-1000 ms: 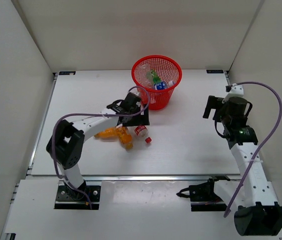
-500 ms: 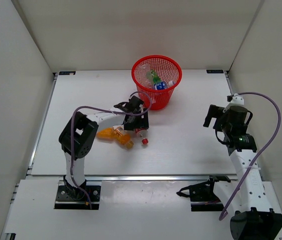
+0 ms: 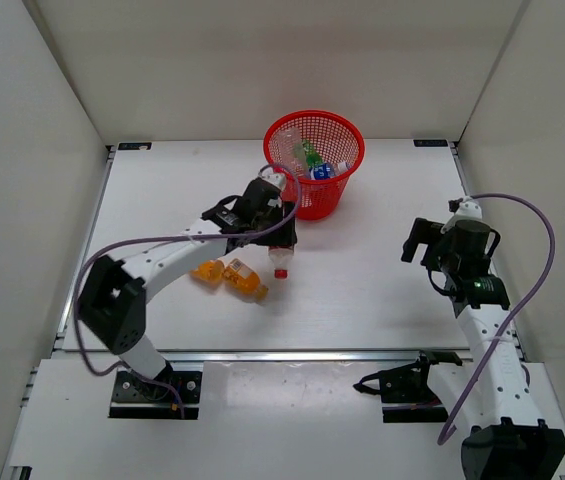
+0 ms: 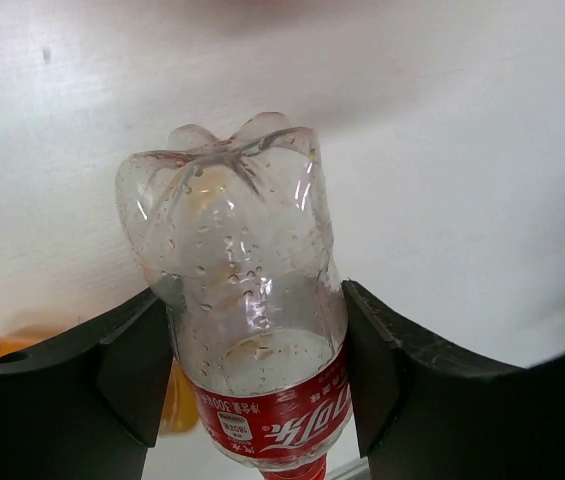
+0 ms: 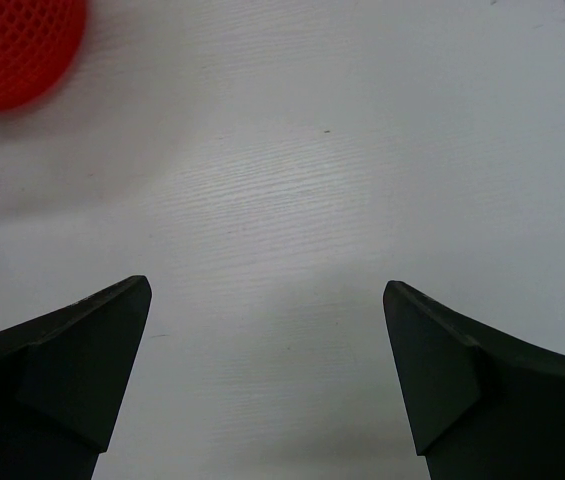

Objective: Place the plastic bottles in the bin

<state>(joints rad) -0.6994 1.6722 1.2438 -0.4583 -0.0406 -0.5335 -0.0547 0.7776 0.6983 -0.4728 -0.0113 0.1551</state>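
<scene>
At the near-left flank of the bin [image 3: 314, 198], we log the left tool [image 3: 274, 236] clamped on the clear bottle with the red label [image 4: 247, 290], its jaws pressed against opposite sides of the body.

Axis: in the top view the bottle runs near-to-far, with the red cap [image 3: 280, 271] toward the arm bases and the base end toward the bin. We cannot tell how steeply it tilts.

Bearing: the bin lies just beyond the held bottle and slightly to the right. Its mouth faces up, so we judge the move to be a lift over the rim, then a release.

The right tool [image 5: 267, 330] stands open over bare desk [image 3: 362, 285], well apart from the bin, so the left arm is clearly the nearer.

Two orange bottles [image 3: 227, 273] lie on the desk just left of the cap. A green bottle [image 3: 309, 153] and a blue-labelled bottle [image 3: 324, 170] lie inside the bin. White walls [image 3: 262, 60] enclose the desk, and the path to the rim looks unobstructed.
</scene>
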